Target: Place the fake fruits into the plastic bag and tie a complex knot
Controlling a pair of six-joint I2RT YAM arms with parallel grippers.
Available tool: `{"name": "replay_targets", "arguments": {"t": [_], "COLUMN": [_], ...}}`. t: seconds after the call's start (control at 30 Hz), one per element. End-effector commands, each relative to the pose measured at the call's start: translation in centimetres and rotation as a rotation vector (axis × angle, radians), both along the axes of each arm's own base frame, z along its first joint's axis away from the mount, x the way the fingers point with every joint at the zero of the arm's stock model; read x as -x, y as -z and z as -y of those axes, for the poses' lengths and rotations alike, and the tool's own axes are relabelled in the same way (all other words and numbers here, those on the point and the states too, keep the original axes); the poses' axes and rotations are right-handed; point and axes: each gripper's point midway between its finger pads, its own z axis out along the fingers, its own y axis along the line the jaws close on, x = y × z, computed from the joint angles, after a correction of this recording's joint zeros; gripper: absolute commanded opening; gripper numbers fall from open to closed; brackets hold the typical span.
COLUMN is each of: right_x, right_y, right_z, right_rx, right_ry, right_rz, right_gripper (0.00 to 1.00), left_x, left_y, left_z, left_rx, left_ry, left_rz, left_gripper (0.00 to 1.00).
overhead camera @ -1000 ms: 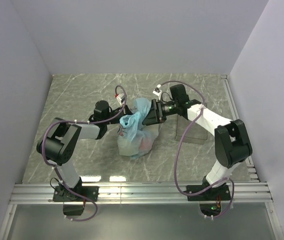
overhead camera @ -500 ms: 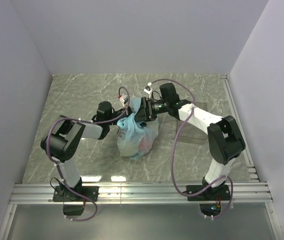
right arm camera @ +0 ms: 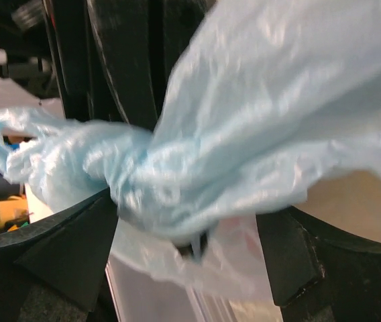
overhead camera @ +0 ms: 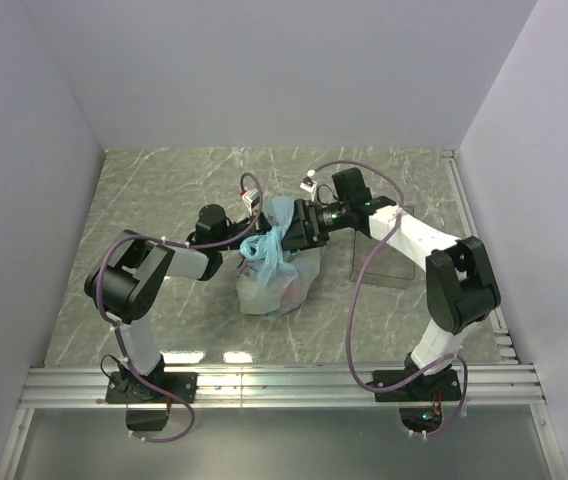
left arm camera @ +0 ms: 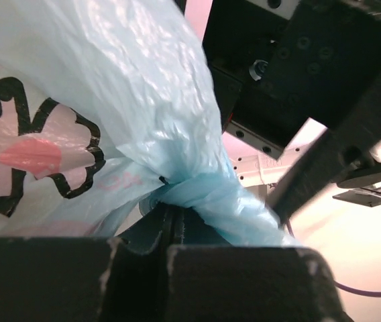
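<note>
Both jaws on the plastic bag [overhead camera: 276, 280], left jaws clamped on its twisted neck at 9 o'clock, right jaws open around it at 2 o'clock

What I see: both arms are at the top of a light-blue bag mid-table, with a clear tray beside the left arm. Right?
Not quite. The top external view shows the clear tray beside the right arm, not the left. The rest holds: both arms are at the top of the light-blue bag mid-table.
</note>
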Motion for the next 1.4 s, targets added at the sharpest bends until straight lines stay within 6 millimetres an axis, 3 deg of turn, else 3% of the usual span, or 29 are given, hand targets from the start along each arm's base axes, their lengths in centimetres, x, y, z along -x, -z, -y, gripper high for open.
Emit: {"name": "replay_targets", "arguments": {"t": [0.0,0.13,0.23,0.37,0.53,0.77,0.97,1.37], "right_x": [1.1,1.7,1.6,1.1,0.7,0.3,-0.9,-0.9], "right_y": [-3.2,-4.5,-4.4,-3.6,-3.0,-2.0,-2.7,-2.4], "right_z": [2.2,3.7,4.8,5.6,5.3,5.5,5.1,3.4], "right_rx": [-0.015,-0.044,-0.046,-0.044,-0.06,-0.055,-0.098,-0.114], "right_ry": [-0.045,-0.037,-0.013,0.034,0.081,0.121,0.183,0.16], "right_rz": [0.073,0.073,0.056,0.054,0.021,0.055,0.085,0.018], "right_gripper": [0.88,0.87,0.83,0.59,0.46,0.45,0.47,0.5], "left_x": [-0.4,-0.5,-0.7,-0.8,-1.1,-1.2,-1.2,-1.2], "left_y": [-3.2,-3.6,-4.0,-4.1,-4.4,-4.2,-4.0,-4.2], "left_z": [0.3,0.3,0.4,0.4,0.5,0.6,0.6,0.5], "left_rx": [0.077,0.095,0.11,0.125,0.132,0.127,0.121,0.136], "left_ry": [-0.01,-0.01,-0.009,-0.009,-0.017,-0.02,-0.02,-0.024], "left_rz": [0.111,0.099,0.087,0.052,0.029,0.009,0.0,0.005], "left_gripper": [0.0,0.0,0.0,0.0,0.06,0.23,0.35,0.39]}}
